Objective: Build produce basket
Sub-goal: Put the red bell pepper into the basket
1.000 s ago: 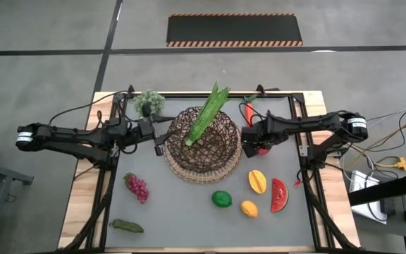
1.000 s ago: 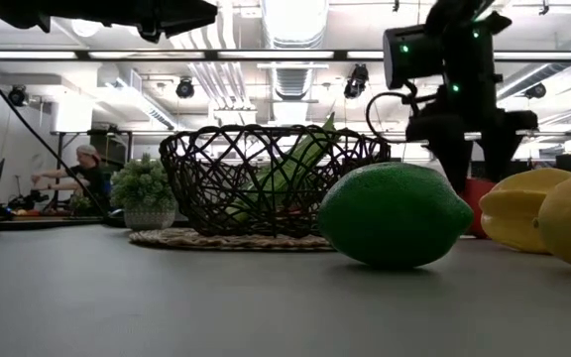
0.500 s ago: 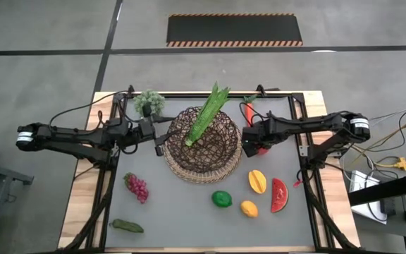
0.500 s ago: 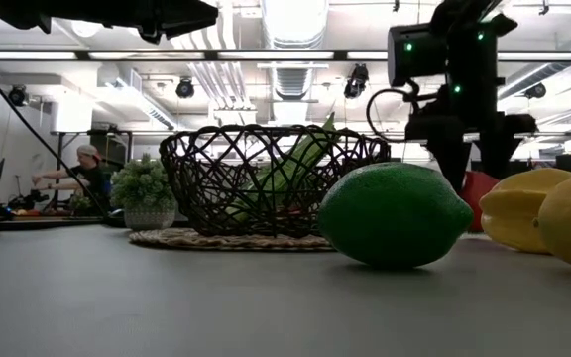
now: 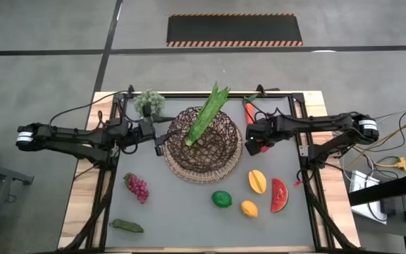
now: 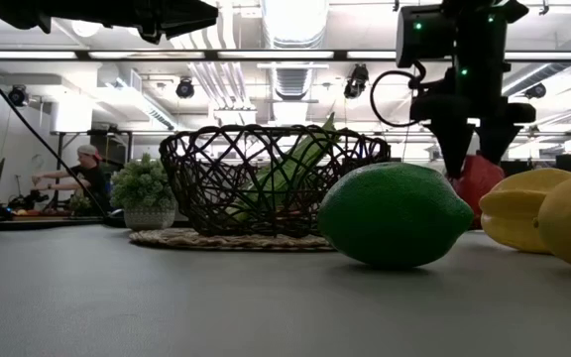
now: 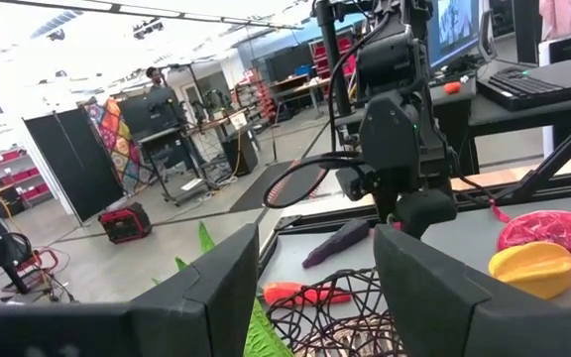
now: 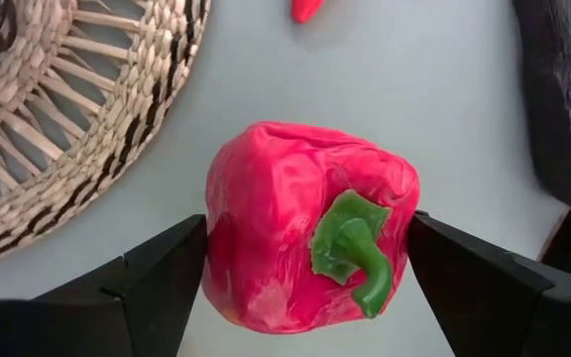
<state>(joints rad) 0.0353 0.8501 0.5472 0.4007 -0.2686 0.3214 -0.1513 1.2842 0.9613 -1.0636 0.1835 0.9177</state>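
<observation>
The basket (image 5: 203, 147) stands mid-table on its tan wicker base, with the long green leaves (image 5: 206, 116) lying in it and sticking out over its far rim. My right gripper (image 5: 258, 140) is just right of the basket, shut on the red pepper (image 8: 305, 238). My left gripper (image 5: 159, 144) is open and empty at the basket's left rim; its fingers (image 7: 216, 288) frame the right arm. The carrot (image 5: 249, 111), grapes (image 5: 136, 187), lime (image 5: 222, 199), lemon (image 5: 249, 208), star fruit (image 5: 257, 181) and watermelon slice (image 5: 279, 195) lie on the table. My right gripper pinches the red pepper between its two fingers (image 8: 157, 283), on two opposite sides of its body (image 8: 216, 248). The fingers come from above, pointing down. The green stem (image 8: 355, 243) faces up toward the wrist. The pepper (image 6: 477, 183) hangs below the fingers; lime and star fruit hide its underside.
A pale bushy clump in a pot (image 5: 149, 104) stands at the far left, behind the left arm. A dark green vegetable (image 5: 127, 226) lies near the front left. A black frame (image 5: 302, 127) borders the grey mat. A person (image 6: 89, 169) stands in the room beyond.
My right gripper has gone up and a little toward the table's right edge, shut on the red pepper. The pepper now sits higher than before and has tipped slightly. My left arm has kept still.
</observation>
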